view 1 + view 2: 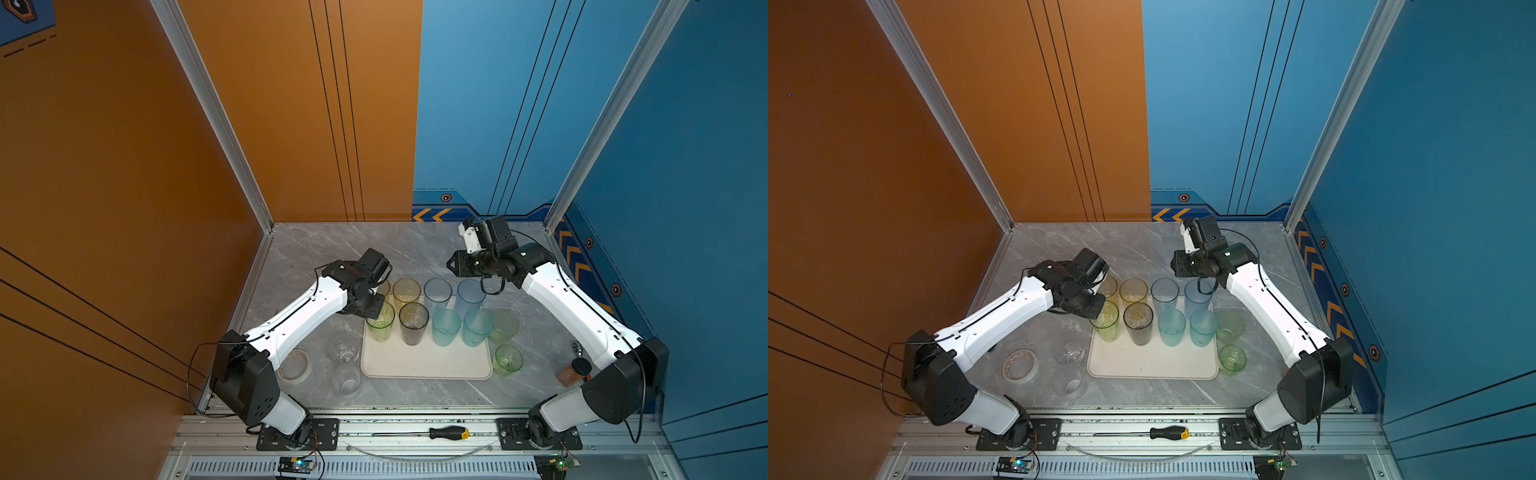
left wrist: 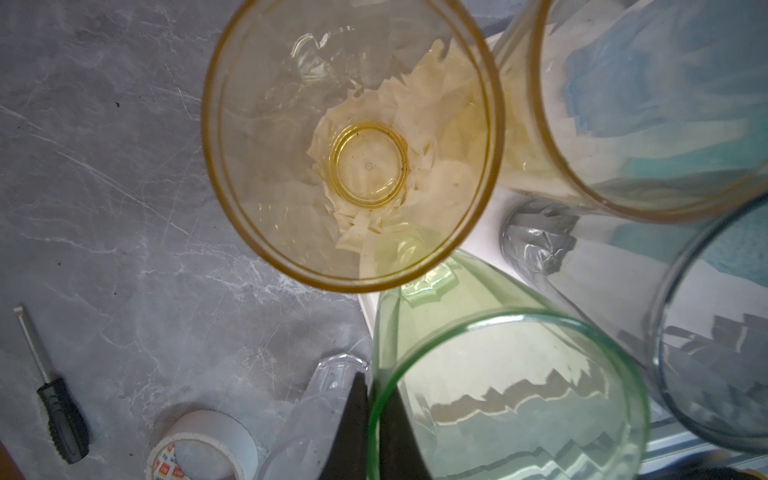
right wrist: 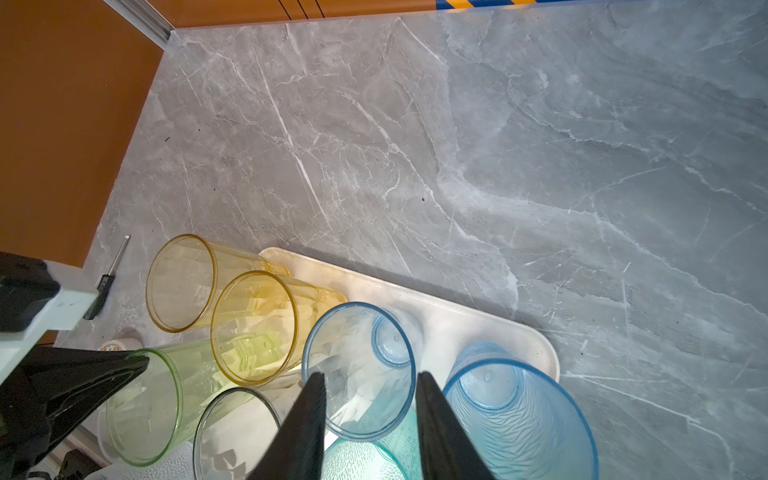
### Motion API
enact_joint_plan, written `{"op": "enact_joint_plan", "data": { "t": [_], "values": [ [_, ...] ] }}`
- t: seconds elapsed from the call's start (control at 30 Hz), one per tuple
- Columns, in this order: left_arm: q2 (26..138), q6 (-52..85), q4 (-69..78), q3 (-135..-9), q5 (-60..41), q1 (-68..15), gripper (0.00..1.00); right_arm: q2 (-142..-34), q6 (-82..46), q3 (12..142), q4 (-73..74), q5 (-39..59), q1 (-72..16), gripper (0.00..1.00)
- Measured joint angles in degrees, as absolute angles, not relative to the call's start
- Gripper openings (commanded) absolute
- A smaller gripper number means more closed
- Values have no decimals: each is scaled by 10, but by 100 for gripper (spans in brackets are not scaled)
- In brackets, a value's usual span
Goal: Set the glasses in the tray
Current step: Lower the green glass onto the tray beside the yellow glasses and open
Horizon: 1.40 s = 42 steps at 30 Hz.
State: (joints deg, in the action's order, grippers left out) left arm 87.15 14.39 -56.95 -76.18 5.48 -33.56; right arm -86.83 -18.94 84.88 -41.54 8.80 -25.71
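Green glass (image 2: pixel 498 395), rim-pinched by the clenched left gripper (image 2: pixel 370 390), may tip into the adjacent yellow glass (image 2: pixel 353 166) if dragged; right gripper (image 3: pixel 371 376) hangs parted, empty

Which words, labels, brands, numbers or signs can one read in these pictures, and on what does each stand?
No word or number is readable.
Tape roll: red print on its core, too blurred to read.
Yellow chevron arrows on the blue wall: a sign only, no text.
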Motion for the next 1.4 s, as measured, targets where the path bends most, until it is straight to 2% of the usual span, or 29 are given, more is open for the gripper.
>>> {"op": "enact_joint_plan", "data": {
  "t": [0.47,0.7,1.13,1.4],
  "values": [
    [889,144,-563,-761,50,-333,8,-877,-189,849,-415,88,-257,35],
    [889,143,-562,-758,48,-331,19,-878,-189,849,-415,88,-257,35],
    [886,142,-561,-751,48,-330,20,-878,-189,849,-415,88,-257,35],
    [834,142,-560,-751,50,-330,20,-878,-189,849,-415,88,-257,35]
  ]
}}
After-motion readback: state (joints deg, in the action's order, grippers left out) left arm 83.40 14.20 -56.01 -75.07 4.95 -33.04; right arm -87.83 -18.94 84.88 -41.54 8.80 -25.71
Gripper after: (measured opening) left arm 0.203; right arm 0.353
